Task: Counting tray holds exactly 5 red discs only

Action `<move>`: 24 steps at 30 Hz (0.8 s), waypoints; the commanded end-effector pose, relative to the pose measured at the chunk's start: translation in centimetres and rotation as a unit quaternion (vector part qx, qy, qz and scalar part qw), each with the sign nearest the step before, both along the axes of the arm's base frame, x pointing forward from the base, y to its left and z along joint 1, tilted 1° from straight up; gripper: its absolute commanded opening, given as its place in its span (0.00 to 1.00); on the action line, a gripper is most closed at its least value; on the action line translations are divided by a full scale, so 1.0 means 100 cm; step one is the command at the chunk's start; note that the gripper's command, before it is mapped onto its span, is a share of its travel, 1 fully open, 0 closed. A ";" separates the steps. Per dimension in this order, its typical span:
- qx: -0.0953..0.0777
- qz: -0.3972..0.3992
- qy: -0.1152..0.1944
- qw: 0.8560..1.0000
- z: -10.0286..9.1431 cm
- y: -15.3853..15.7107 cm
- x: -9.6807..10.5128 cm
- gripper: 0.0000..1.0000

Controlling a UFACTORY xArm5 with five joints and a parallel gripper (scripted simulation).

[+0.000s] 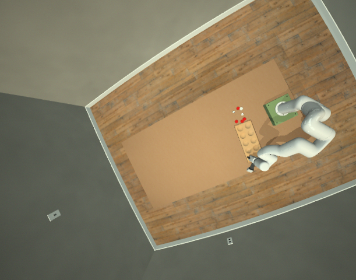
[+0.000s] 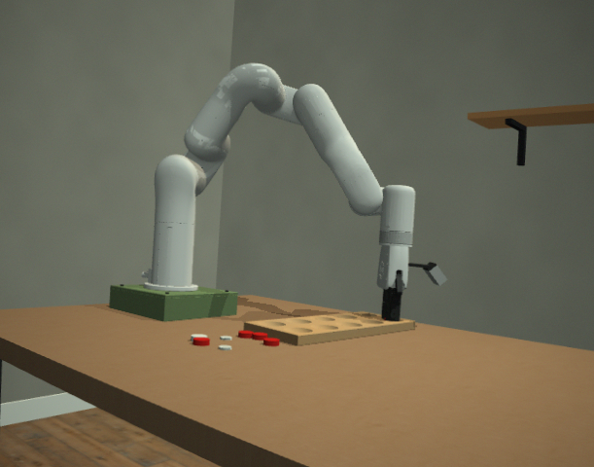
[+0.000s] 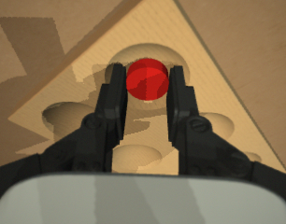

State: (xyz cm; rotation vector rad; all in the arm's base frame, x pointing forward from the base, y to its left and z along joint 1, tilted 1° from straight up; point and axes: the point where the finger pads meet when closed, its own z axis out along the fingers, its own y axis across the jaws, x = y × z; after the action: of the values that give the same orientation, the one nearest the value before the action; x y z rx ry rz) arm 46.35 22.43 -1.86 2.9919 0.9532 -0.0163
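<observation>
no readable writing anywhere; brown table (image 2: 437, 402) on a plank floor (image 1: 201, 60), grey walls, wooden wall shelf (image 2: 538, 115). fingers clamped partway on a flat glossy red disc (image 3: 148, 80), low over the end corner pocket of the pale wooden counting tray (image 2: 306, 336); four loose red discs (image 2: 259, 335) lie by the tray's other end.

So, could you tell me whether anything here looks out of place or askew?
Nothing stands out. The tray lies flat on the table, its visible pockets bare. The gripper holds a red disc over a corner pocket. The loose red discs and white discs lie flat beside the tray.
</observation>
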 end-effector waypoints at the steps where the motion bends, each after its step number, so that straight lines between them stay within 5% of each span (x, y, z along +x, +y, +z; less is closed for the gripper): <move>1: 0.001 0.000 -0.002 1.000 0.001 0.001 0.001 0.00; 8: 0.001 0.000 -0.002 1.000 0.001 0.001 0.001 0.00; 9: 0.001 0.000 -0.002 1.000 0.001 0.001 0.001 0.33; 24: 0.001 0.000 -0.002 1.000 0.001 0.001 0.001 0.33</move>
State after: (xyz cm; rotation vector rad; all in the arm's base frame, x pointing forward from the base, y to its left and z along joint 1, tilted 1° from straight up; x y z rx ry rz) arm 46.36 22.43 -1.86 2.9919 0.9531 -0.0158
